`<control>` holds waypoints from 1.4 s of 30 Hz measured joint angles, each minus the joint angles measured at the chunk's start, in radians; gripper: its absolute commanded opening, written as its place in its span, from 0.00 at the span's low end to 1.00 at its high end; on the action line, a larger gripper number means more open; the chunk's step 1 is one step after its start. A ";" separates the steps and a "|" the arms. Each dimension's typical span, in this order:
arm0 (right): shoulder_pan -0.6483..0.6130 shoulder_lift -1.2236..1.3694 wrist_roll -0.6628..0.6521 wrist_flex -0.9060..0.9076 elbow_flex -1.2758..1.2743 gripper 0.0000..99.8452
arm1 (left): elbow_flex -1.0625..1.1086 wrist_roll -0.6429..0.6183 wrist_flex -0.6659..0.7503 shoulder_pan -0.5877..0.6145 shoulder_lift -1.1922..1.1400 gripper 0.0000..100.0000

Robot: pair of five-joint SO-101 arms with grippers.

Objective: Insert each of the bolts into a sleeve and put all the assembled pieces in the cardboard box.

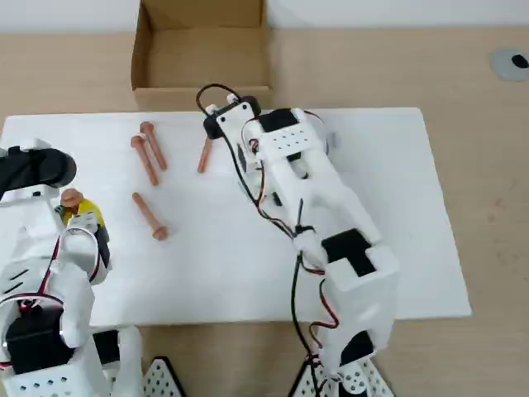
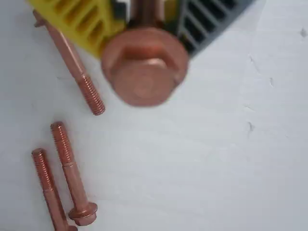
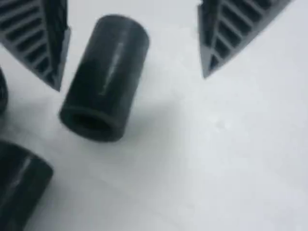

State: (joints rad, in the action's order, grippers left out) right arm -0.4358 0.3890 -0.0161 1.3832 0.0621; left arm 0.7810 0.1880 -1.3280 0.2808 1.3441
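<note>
One flanged coppery bolt [image 2: 144, 67], cylindrical black sleeve [image 3: 103, 79]

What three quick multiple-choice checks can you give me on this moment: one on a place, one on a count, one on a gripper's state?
1. Where is the cardboard box? A) past the white mat's far edge B) on the mat's middle C) under the right arm
2. How many bolts lie loose on the mat? A) two B) four C) seven
3. How is the right gripper? A) shut on a bolt B) open over a lying sleeve C) shut on a sleeve
Answers: 1 A, the box sits on the bare table beyond the mat. 2 B, the high view shows four. 3 B, its fingers stand apart on either side of the sleeve.
</note>
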 measured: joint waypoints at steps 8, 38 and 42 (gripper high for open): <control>-0.002 0.000 0.006 -0.011 -0.034 0.23 | 0.000 0.000 0.000 0.000 0.000 0.01; 0.003 -0.002 0.023 -0.080 -0.097 0.04 | 0.000 0.026 0.000 0.000 0.000 0.01; 0.002 -0.002 0.023 -0.081 -0.097 0.01 | 0.000 0.026 0.000 0.000 0.000 0.01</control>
State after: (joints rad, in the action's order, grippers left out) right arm -0.4342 0.3874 0.0069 1.3019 -0.0345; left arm 0.7810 0.2140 -1.3280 0.2808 1.3441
